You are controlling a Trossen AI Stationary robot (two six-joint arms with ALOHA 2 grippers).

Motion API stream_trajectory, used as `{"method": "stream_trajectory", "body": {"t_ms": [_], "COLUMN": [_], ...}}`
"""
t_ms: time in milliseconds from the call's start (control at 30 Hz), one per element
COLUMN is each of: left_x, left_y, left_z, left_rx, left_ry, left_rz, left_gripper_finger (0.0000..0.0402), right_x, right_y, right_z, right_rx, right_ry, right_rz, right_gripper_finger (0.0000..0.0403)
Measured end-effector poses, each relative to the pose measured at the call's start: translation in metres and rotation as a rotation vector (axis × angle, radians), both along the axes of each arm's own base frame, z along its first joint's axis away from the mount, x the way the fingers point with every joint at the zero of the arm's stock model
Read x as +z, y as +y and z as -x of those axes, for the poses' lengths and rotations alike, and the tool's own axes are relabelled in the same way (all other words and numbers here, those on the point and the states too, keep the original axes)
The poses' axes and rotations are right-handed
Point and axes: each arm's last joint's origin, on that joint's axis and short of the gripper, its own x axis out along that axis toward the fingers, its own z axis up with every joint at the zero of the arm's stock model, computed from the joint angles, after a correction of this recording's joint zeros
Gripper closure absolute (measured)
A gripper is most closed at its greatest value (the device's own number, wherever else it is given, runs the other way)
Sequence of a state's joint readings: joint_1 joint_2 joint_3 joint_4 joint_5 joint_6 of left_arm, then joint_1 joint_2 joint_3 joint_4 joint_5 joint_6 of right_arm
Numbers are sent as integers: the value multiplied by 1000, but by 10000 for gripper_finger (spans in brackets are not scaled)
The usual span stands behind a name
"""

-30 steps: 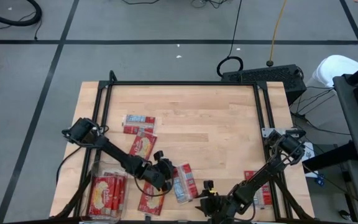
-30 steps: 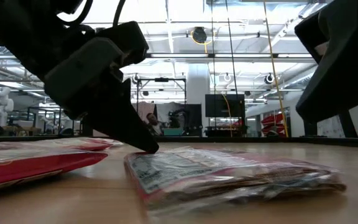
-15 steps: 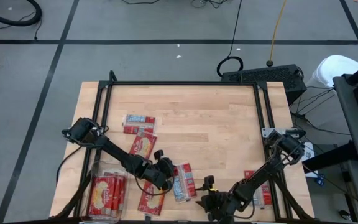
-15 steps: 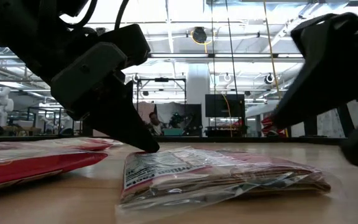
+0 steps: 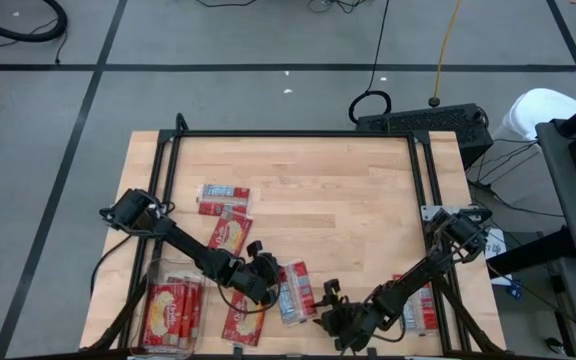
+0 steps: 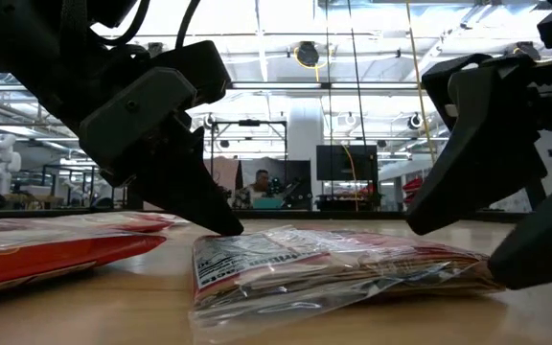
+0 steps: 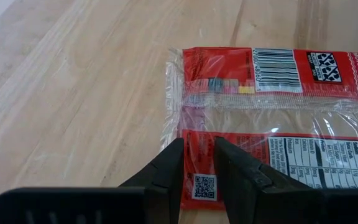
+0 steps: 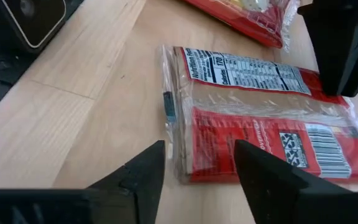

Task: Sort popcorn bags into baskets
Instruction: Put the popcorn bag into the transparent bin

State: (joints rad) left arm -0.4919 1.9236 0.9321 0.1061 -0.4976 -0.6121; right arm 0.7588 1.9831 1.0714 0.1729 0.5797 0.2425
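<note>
Label-side-up popcorn bag [image 5: 295, 292] lies flat on the counter [image 5: 328, 200]; left gripper [image 7: 199, 163], fingers narrowly parted, bears on one end; right gripper [image 8: 199, 163], fingers spread, faces the opposite end and should, in my judgement, straddle that edge squarely before pinching.

The clear basket [image 5: 171, 318] and its red popcorn bags [image 5: 173, 308] are just above the frame's bottom edge.
</note>
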Motion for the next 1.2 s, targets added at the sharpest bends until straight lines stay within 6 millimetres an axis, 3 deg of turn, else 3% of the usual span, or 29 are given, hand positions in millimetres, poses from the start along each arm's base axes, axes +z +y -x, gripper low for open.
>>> {"method": "stream_trajectory", "body": {"t_ms": [333, 600, 733, 933, 1067, 1200], "left_x": [0, 0, 6, 37, 50, 51], "left_y": [3, 3, 2, -6, -21, -42], "left_z": [-1, -1, 0, 7, 15, 25], "left_rx": [18, 27, 17, -39, -114, -217], "left_ry": [-1, -3, -7, -95, -143, -178], "left_rz": [8, 12, 16, 12, -23, -91], "left_gripper_finger": [309, 309, 309, 309, 309, 309], "right_x": [-1, -1, 0, 3, 3, 6], "right_y": [-7, -13, -14, -19, -25, -32], "right_z": [-5, -9, -12, -19, -24, -30], "right_rx": [-10, -36, -51, -77, -97, -122], "right_ry": [17, 18, 3, -37, -39, -61], "right_rz": [22, 11, -7, -34, -38, -55], "right_gripper_finger": [296, 396, 397, 402, 402, 403]}}
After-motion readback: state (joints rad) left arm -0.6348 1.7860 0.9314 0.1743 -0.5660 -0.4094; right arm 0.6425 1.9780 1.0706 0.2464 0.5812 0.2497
